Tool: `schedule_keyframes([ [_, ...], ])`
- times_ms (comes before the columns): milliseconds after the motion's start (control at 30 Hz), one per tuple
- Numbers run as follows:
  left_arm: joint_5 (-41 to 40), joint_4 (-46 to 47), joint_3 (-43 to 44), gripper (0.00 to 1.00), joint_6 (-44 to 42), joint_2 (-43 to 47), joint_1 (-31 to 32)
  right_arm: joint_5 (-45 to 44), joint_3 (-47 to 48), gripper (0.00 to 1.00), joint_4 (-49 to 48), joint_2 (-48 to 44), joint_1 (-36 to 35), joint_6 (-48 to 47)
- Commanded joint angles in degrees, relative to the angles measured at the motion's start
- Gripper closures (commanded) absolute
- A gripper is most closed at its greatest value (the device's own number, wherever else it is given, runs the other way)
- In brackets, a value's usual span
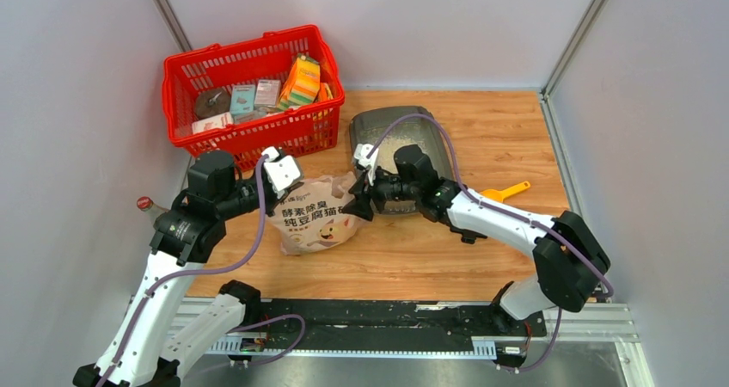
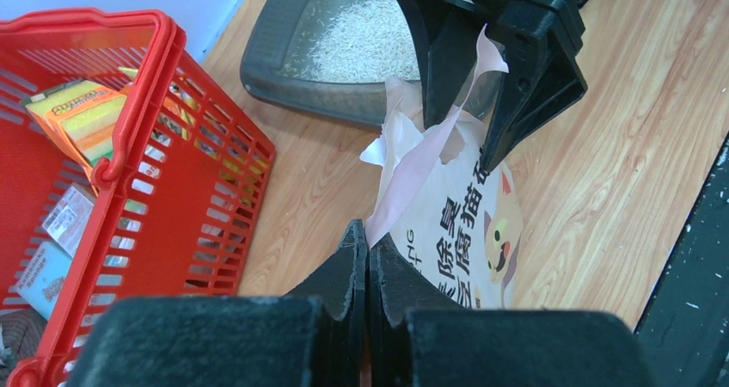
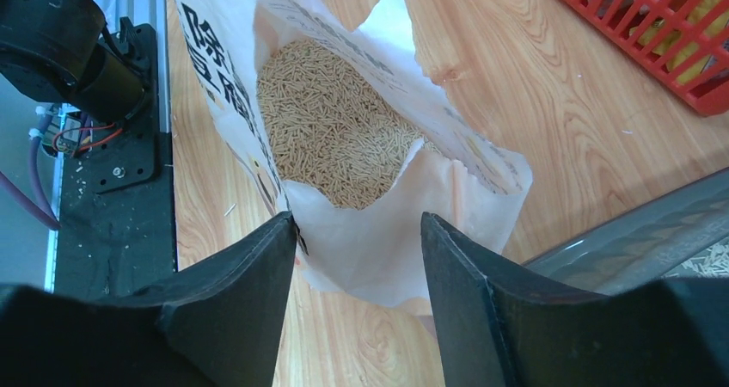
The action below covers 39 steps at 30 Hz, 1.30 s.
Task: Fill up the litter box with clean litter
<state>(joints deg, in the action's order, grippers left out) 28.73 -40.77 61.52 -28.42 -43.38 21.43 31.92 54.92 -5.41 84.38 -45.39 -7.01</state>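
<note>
- This is a robotics lab test cell. Plain pale wall panels (image 1: pixel 77 77) close in a small table (image 1: pixel 507 138) at 9, 12 and 3 o'clock.
- Bare aluminium posts (image 1: pixel 168 13) run up the corners at 11 and 1 o'clock.
- Along the 6 o'clock edge, the left arm (image 1: pixel 163 267) and the right arm (image 1: pixel 507 219) rise from a black plate (image 1: pixel 387 322) that lies on a slotted aluminium rail (image 1: pixel 593 322).
- Household goods sit on the wood-grain top like test props:
  - a red shopping basket (image 1: pixel 258 138) of packets at 11 o'clock
  - the litter box (image 1: pixel 365 125) at 12 o'clock
  - a cat-printed paper bag (image 1: pixel 314 219) at the centre
</note>
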Motion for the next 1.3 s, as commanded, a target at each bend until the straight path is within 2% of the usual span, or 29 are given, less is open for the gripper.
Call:
schedule_keyframes([
  [0,0.8,8.9,1.3,1.0,0.6,2.0,0.3,-1.2,1.9,0.41,-4.7,1.3,-0.3,5.1],
  [100,0.9,9.4,0.9,1.0,0.9,2.3,0.3,-0.1,3.6,0.46,-3.9,1.5,-0.3,6.4],
  [133,0.8,9.7,0.4,1.0,0.9,2.4,0.3,0.5,4.7,0.51,-3.2,1.7,-0.3,6.7],
  [167,0.8,9.8,0.1,1.0,1.0,2.6,0.3,0.8,5.0,0.63,-2.6,1.8,-0.2,6.7],
  [267,0.8,10.1,-0.4,1.0,0.9,2.7,0.3,0.1,5.7,0.87,-1.0,1.3,-0.3,6.7],
  [433,1.6,11.0,-0.8,1.0,2.3,3.0,0.3,-0.4,6.5,1.0,3.4,-1.3,-0.2,4.9],
  [500,1.2,14.5,-0.3,0.97,4.3,3.1,0.3,1.4,6.3,1.0,5.2,-1.6,-0.2,2.3],
  [567,0.4,16.5,1.1,0.86,5.3,2.4,0.3,2.2,5.0,1.0,6.9,-1.6,-0.2,0.0],
  [600,0.2,18.0,3.4,0.73,5.8,0.9,0.3,3.0,4.6,1.0,6.8,-1.6,-0.1,-1.7],
  [700,-3.6,18.9,9.4,0.6,6.5,-4.2,0.4,6.4,4.2,1.0,5.9,-1.0,1.4,-1.2],
  [800,-10.7,17.5,15.1,0.56,3.8,-10.5,0.0,7.8,4.4,1.0,1.6,-0.4,2.2,1.6],
  [867,-11.2,12.6,17.7,0.56,-0.3,-15.4,-0.8,8.6,4.6,1.0,-0.1,0.1,2.3,2.8],
  [1000,-7.1,4.9,20.6,0.64,-2.3,-21.7,-4.3,8.1,3.1,1.0,-6.0,0.6,2.8,3.8],
  [1133,-6.6,-0.3,21.9,0.71,-6.6,-25.8,-7.0,8.9,4.9,1.0,-6.2,2.2,3.8,3.8],
  [1267,-8.2,-7.3,26.2,0.77,-14.4,-31.3,-7.8,10.1,6.1,1.0,-6.1,3.3,4.3,4.2],
])
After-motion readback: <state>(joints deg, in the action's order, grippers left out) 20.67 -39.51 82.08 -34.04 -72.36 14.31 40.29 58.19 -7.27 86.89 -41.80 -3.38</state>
